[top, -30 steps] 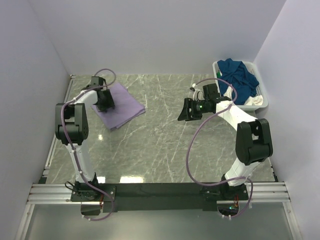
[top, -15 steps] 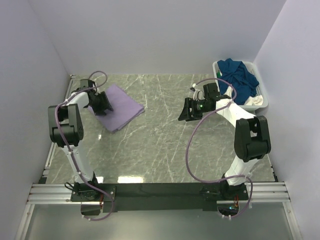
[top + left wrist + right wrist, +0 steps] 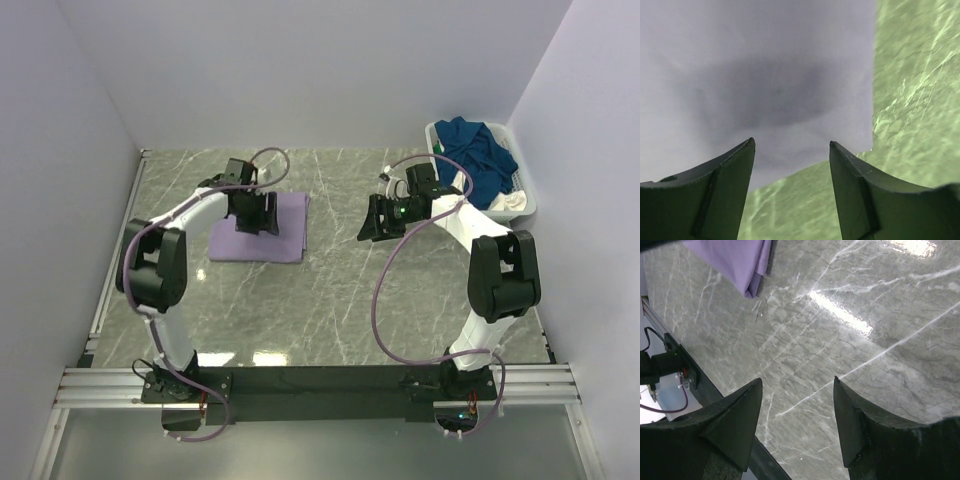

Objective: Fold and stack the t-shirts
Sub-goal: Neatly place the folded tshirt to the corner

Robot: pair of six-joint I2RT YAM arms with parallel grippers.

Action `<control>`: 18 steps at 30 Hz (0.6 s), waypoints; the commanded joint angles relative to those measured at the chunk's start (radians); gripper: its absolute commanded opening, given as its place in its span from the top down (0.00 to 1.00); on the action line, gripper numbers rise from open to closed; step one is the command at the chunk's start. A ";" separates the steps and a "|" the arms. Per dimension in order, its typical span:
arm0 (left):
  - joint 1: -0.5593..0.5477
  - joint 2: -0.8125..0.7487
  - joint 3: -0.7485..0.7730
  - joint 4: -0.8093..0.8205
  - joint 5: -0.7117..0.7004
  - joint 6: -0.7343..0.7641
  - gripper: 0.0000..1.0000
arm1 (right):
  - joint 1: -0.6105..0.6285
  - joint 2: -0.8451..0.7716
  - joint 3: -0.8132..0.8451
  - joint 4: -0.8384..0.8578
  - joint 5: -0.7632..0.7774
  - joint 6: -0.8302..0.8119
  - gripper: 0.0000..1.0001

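Observation:
A folded pale lilac t-shirt (image 3: 262,238) lies flat and square on the marble table, left of centre. My left gripper (image 3: 257,220) hovers over its far part, open and empty. In the left wrist view the lilac cloth (image 3: 765,75) fills the upper left beyond the left gripper (image 3: 792,142). My right gripper (image 3: 368,232) is open and empty above bare table right of centre. Its wrist view shows the right gripper (image 3: 797,379) over marble, with the lilac shirt (image 3: 735,257) at the top left. A dark teal t-shirt (image 3: 478,150) and white cloth (image 3: 508,203) sit in the basket.
A white slatted basket (image 3: 433,133) stands at the back right corner against the walls. White walls close the table at the back and both sides. A metal rail (image 3: 320,383) with both arm bases runs along the near edge.
My left arm has swung right from the far left. The lilac shirt has moved with it toward the centre and turned from slanted to square. The right arm has barely moved.

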 commanded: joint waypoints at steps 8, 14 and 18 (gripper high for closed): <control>-0.109 0.020 0.094 0.057 -0.397 0.107 0.36 | -0.010 -0.009 0.040 -0.006 0.005 -0.010 0.34; -0.109 0.102 0.102 0.085 -0.350 0.056 0.36 | -0.015 -0.014 0.035 -0.015 0.019 -0.022 0.34; -0.096 0.166 0.126 0.082 -0.385 0.055 0.37 | -0.021 -0.012 0.027 -0.015 0.022 -0.024 0.34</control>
